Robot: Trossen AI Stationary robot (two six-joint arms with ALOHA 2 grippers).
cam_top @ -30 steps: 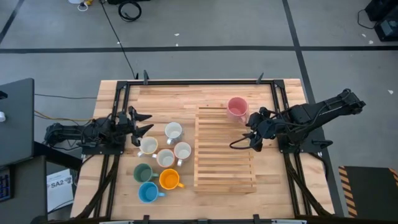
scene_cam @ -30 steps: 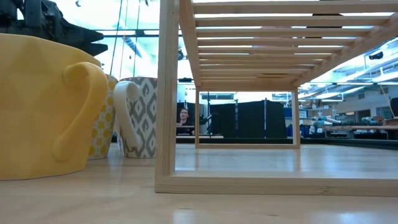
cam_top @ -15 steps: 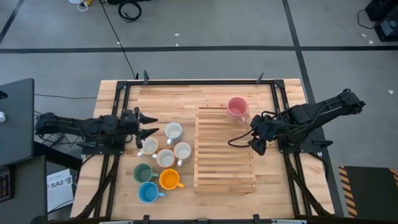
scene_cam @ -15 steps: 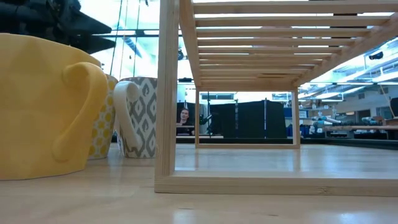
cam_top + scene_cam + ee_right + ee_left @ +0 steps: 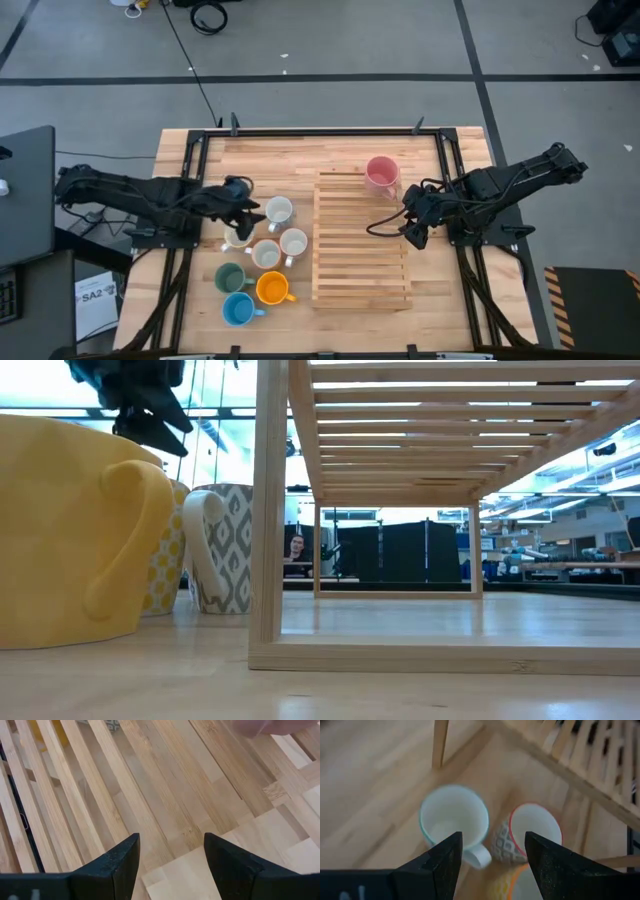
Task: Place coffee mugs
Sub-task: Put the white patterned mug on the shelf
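From above we see the left tool (image 5: 247, 210) hovering over the cluster of mugs on the surface (image 5: 260, 155), fingers spread and holding nothing. Four pale mugs (image 5: 279, 211), plus green (image 5: 231, 277), blue (image 5: 237, 310) and orange (image 5: 272, 289) ones, sit left of the slatted rack (image 5: 362, 240); the pink mug (image 5: 381, 174) stands at the rack's far right corner. The right tool (image 5: 412, 220) waits half open and empty beside the rack's right edge.

At surface level we face the orange mug's handle (image 5: 125, 535).

Through the left wrist, two pale mugs (image 5: 454, 820) lie below the parted fingers (image 5: 436, 865).

Through the right wrist, we see rack slats (image 5: 75, 795), bare table and parts of mugs.
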